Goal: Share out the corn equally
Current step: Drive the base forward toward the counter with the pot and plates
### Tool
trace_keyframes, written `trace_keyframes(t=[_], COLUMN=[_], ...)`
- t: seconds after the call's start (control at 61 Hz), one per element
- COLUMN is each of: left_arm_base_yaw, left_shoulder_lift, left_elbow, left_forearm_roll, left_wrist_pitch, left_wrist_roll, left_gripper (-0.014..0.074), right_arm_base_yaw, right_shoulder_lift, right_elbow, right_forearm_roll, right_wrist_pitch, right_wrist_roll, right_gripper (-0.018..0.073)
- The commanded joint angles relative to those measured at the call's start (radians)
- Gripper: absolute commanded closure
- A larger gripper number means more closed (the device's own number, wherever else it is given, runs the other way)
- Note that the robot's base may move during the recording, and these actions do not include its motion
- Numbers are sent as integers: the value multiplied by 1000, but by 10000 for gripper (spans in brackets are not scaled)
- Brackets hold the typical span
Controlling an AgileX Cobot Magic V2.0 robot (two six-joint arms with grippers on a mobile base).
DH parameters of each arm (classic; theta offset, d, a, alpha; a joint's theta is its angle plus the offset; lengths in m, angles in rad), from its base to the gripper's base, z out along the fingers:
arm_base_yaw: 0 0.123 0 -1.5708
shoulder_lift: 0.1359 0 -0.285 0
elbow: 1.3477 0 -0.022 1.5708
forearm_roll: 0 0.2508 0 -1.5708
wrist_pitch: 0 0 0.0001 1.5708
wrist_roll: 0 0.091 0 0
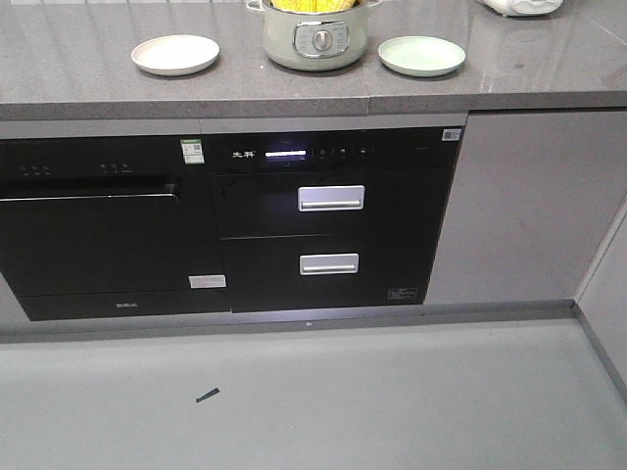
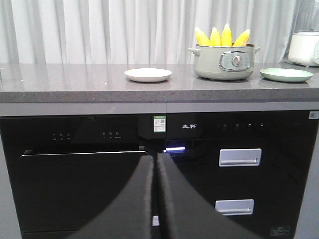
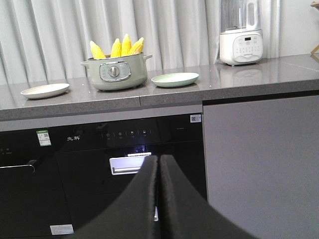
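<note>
Several yellow corn point(image 2: 222, 36) cobs stand upright in a pale green pot point(image 2: 223, 61) on the grey counter; the same corn point(image 3: 117, 48) and pot point(image 3: 115, 72) show in the right wrist view, and the corn point(image 1: 312, 5) is cut off by the top edge of the front view. A white plate point(image 1: 175, 54) lies left of the pot, a light green plate point(image 1: 421, 55) right of it. My left gripper point(image 2: 155, 159) is shut and empty, low in front of the black appliances. My right gripper point(image 3: 158, 160) is likewise shut on nothing, well below the counter.
Below the counter point(image 1: 78, 59) sit a black dishwasher point(image 1: 98, 235) and a black drawer unit with two silver handles point(image 1: 331, 198). A white blender point(image 3: 240, 35) stands at the counter's right. A grey cabinet point(image 3: 259, 164) is to the right. A small dark scrap point(image 1: 207, 395) lies on the floor.
</note>
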Motion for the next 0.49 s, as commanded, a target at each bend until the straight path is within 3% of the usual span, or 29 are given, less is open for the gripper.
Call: trace_keyframes(t=[0.0,0.475], left_arm_base_yaw=[-8,-8], left_shoulder_lift=[-14,-14], left_elbow=[-23,-23], left_forearm_roll=[-9,-9], left_wrist_pitch=[-77,-77], left_wrist_roll=[1,1], left_gripper=[603,603], right_arm_base_yaw=[-6,-6], right_shoulder_lift=[-7,-7], right_elbow=[18,18], right_forearm_roll=[-12,-12], right_wrist_pitch=[-76,-76], right_wrist_roll=[-9,-9], right_gripper=[561,561])
